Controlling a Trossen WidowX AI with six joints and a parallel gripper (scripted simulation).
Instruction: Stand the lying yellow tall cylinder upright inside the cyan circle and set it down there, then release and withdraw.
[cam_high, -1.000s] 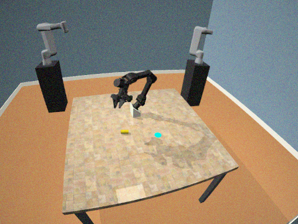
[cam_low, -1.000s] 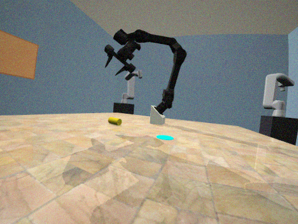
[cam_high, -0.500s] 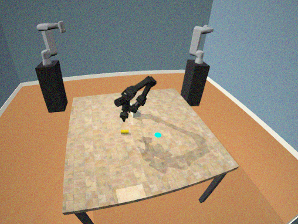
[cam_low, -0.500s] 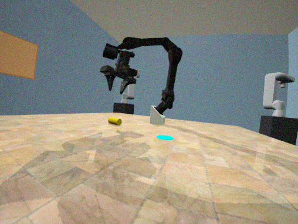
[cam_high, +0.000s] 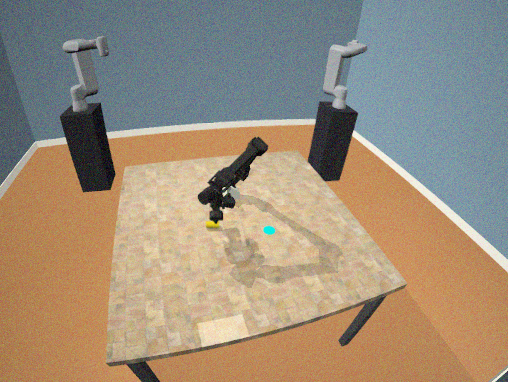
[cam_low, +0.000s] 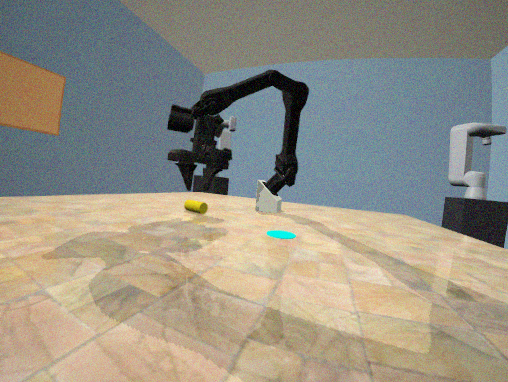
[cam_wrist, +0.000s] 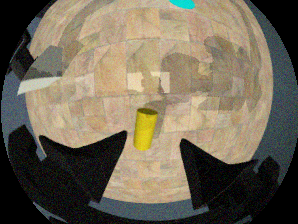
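The yellow tall cylinder (cam_high: 212, 225) (cam_low: 195, 206) (cam_wrist: 145, 130) lies on its side on the table. The cyan circle (cam_high: 269, 230) (cam_low: 281, 234) (cam_wrist: 183, 3) is flat on the table, to the right of the cylinder in the top and exterior views and at the top edge of the wrist view. My gripper (cam_low: 197, 189) (cam_wrist: 154, 138) is open and points down above the cylinder, touching nothing. In the wrist view the cylinder shows in the gap between the fingertips, below them. In the top view the fingers are too small to make out well.
The arm's pale base mount (cam_low: 268, 201) stands on the table (cam_high: 165, 280) behind the circle. A pale rectangle (cam_high: 223, 330) is at the table's front edge. Two grey arms on black pedestals (cam_high: 89, 147) (cam_high: 332, 142) stand beyond the table.
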